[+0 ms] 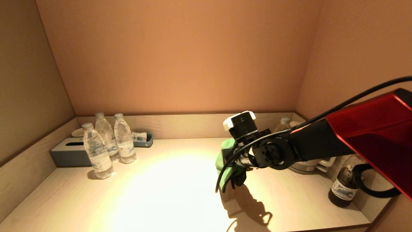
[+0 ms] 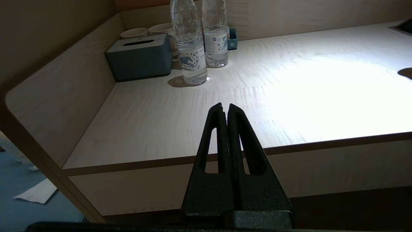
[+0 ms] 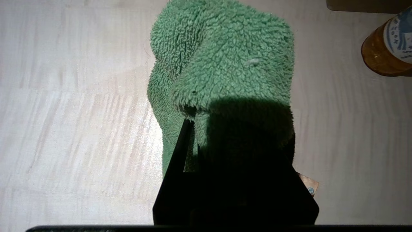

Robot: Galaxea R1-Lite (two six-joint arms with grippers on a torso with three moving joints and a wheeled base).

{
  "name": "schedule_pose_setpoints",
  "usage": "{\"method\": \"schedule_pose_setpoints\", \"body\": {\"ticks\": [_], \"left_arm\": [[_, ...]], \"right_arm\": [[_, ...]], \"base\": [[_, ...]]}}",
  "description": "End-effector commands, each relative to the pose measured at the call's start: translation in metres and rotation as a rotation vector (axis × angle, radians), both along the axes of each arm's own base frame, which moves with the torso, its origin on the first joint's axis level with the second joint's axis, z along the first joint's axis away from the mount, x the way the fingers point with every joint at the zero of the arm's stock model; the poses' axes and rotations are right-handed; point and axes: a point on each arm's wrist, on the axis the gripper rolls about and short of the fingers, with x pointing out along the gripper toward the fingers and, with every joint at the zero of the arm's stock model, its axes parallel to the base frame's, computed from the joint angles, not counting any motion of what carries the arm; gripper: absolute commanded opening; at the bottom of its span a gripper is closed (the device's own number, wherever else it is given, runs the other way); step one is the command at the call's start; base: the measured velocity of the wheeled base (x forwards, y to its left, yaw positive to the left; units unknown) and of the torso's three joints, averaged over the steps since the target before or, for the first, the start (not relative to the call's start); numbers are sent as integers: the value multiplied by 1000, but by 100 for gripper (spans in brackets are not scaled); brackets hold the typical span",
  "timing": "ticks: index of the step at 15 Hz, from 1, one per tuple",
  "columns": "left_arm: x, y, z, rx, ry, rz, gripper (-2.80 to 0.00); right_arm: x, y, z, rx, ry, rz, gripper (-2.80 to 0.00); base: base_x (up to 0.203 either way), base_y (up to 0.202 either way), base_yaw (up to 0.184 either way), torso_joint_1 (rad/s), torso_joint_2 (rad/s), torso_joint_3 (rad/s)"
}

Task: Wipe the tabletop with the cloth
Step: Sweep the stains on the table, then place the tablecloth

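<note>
Three water bottles point(image 1: 106, 145) stand in a cluster at the tabletop's point(image 1: 167, 193) back left, just in front of a grey tissue box point(image 1: 69, 153); take that box as the landmark. Well to the right of the box, over the middle of the tabletop, the right gripper point(image 1: 233, 174) has its jaws clamped on the green cloth point(image 3: 222, 74) (fluffy, folded over the fingers), which hangs bunched above the wood surface. Farther right of the box, near the right wall, sits a brown bottle point(image 1: 344, 188) with a white kettle point(image 1: 309, 165) behind it. The left gripper point(image 2: 225, 108) hovers off the front edge, nearer the box's side, jaws pressed together on nothing.
</note>
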Motion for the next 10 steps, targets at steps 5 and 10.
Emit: {"method": "schedule_pose_setpoints", "body": {"ticks": [5, 10], "left_arm": [[0, 0, 0, 2, 2, -1, -280], [0, 0, 0, 2, 1, 0, -280]], "right_arm": [[-3, -92, 33, -7, -67, -249, -280], [18, -160, 11, -37, 0, -448, -280]], "base": [[0, 0, 0, 0, 0, 0], [0, 0, 0, 0, 0, 0]]}}
